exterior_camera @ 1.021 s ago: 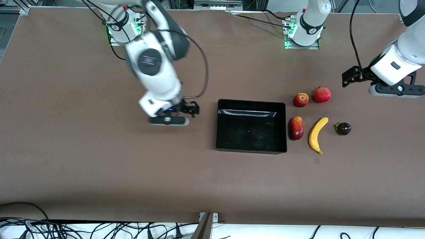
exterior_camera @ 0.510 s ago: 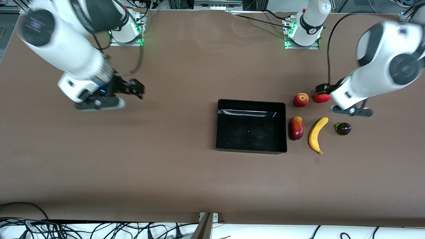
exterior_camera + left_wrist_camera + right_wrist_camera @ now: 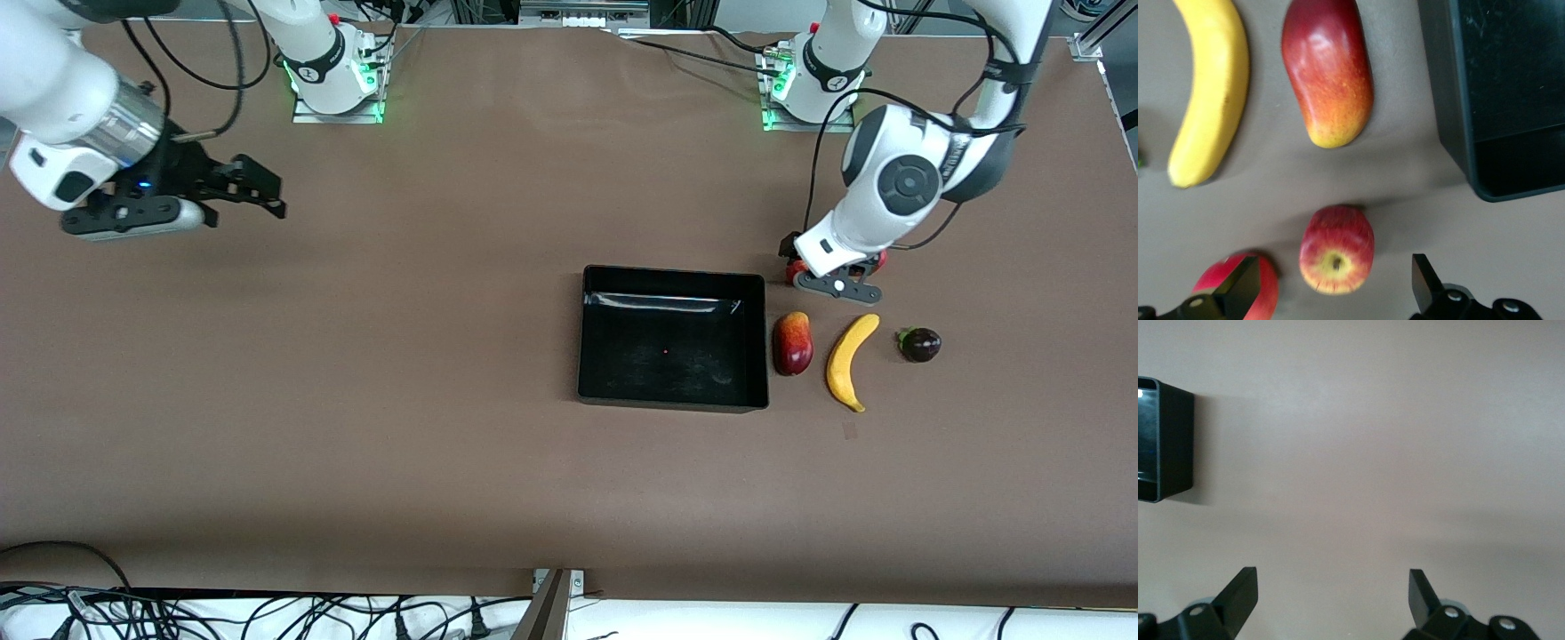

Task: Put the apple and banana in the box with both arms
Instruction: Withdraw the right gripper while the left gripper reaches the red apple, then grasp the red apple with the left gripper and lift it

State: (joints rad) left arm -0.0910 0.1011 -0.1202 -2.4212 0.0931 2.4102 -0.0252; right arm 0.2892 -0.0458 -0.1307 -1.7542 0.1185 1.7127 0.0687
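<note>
the apple [image 3: 1337, 250] lies on the table [image 3: 444, 400] directly under the left gripper [image 3: 1331, 287], between its wide-spread fingers [image 3: 1241, 285] and untouched by either. the round red fruit [image 3: 1245, 293] sits just beside one fingertip; the mango [image 3: 1328, 70] and banana [image 3: 1208, 87] lie past the apple from the gripper, with the box [image 3: 1501, 100] off beside the mango (nothing in it). the right gripper [image 3: 253, 191], jaws fully apart and holding nothing, hovers over bare table at its own arm's end, well apart from the box.
</note>
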